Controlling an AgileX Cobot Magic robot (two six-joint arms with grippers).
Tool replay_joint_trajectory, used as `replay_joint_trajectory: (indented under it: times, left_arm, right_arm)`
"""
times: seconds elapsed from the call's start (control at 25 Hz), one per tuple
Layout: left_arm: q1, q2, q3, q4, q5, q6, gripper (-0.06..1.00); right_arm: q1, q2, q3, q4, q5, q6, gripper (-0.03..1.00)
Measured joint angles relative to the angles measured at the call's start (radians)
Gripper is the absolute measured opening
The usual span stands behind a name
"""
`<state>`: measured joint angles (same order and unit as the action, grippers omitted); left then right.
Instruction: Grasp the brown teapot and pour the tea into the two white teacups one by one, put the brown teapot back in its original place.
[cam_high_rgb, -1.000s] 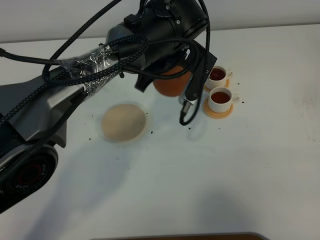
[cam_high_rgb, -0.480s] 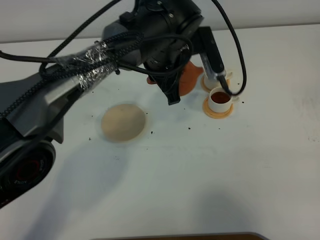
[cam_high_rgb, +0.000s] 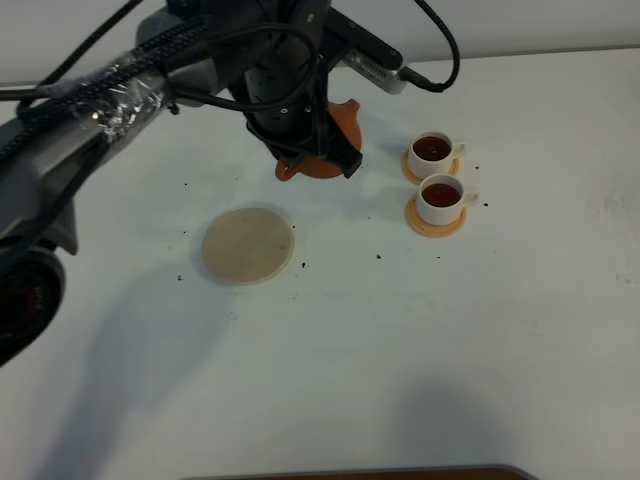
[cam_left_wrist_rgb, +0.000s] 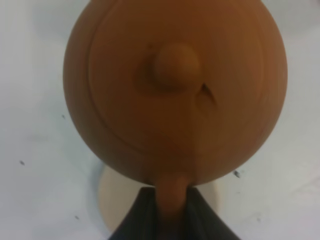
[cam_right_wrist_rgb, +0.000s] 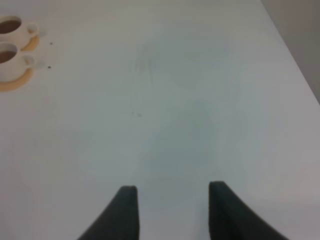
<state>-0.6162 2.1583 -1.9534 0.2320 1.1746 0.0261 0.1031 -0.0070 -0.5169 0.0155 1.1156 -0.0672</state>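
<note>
The left gripper (cam_left_wrist_rgb: 172, 210), clamped on the brown teapot's (cam_high_rgb: 325, 150) handle, should lower it level onto the beige disc (cam_high_rgb: 247, 245) nearer the desk's front edge.

The left arm (cam_high_rgb: 130, 90) is built of dark grey and black links, with a rounded black housing near the wrist. Black braided cables (cam_high_rgb: 70, 95) run along it in a loose bundle, and one link is wrapped in shiny silver tape (cam_high_rgb: 125, 85). A thinner black cable loops up past the wrist. Low at the edge sits a round black joint cap (cam_high_rgb: 25, 305) bearing what may be a reddish ring or lettering, too blurred to read. The left gripper (cam_left_wrist_rgb: 170, 212) shows dark, tapered fingers. The right gripper (cam_right_wrist_rgb: 172, 197) shows two dark, blunt-tipped fingers (cam_right_wrist_rgb: 125, 207).
</note>
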Motion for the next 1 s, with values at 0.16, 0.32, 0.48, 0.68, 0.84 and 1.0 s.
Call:
replay_joint_trajectory:
  times: [0.16, 0.32, 0.48, 0.68, 0.84, 1.0]
  left_arm:
    - [0.03, -0.061, 0.128, -0.004, -0.001, -0.054, 0.14]
    - [0.058, -0.119, 0.276, -0.004, -0.006, -0.099, 0.14]
    - [0.079, -0.167, 0.411, -0.018, -0.076, -0.143, 0.14]
    - [0.097, -0.201, 0.559, -0.033, -0.261, -0.19, 0.14]
    - [0.097, -0.203, 0.626, -0.033, -0.363, -0.213, 0.14]
    - [0.097, -0.203, 0.648, -0.031, -0.381, -0.225, 0.14]
  right_arm:
    - [0.0, 0.0, 0.0, 0.0, 0.0, 0.0, 0.36]
    - [0.0, 0.0, 0.0, 0.0, 0.0, 0.0, 0.36]
    - [0.0, 0.0, 0.0, 0.0, 0.0, 0.0, 0.36]
    - [0.0, 0.0, 0.0, 0.0, 0.0, 0.0, 0.36]
    - [0.0, 0.0, 0.0, 0.0, 0.0, 0.0, 0.36]
    - [0.0, 0.0, 0.0, 0.0, 0.0, 0.0, 0.36]
